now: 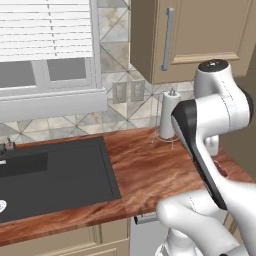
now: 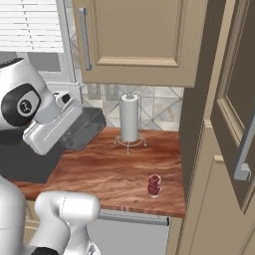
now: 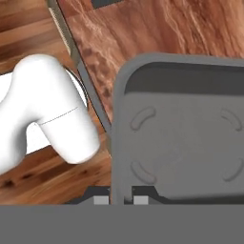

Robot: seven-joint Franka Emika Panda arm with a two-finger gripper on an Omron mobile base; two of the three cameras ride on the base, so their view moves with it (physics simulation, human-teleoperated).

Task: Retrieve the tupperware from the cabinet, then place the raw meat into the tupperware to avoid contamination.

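Tall beige wooden cabinet down the right side of the right base view, panelled door swung open toward the camera, long grey bar handle along its edge. Beige wall cabinet across the top centre, framed panel, single vertical grey handle. Reddish-brown wood-grain bench across the middle, glossy, streaked; same bench at centre of the left base view. Matt black rectangular sink sunk into the bench at left of the left base view. White slatted blind at upper left there. Diamond-patterned stone tiles behind.

White paper towel roll upright on a thin wire stand, centre of the right base view, against the tiled wall.

Dark grey tupperware left of centre in the right base view, held above the bench, rounded corners, low walls; smooth plastic with shallow oval dimples across the right half of the hand view.

Tool at bottom centre of the hand view, clenched on the tupperware's near wall, one fingertip each side.

Raw meat small, lumpy, dark red and pink, lying on the bench at lower centre-right of the right base view, near the front edge, well apart from the tupperware.
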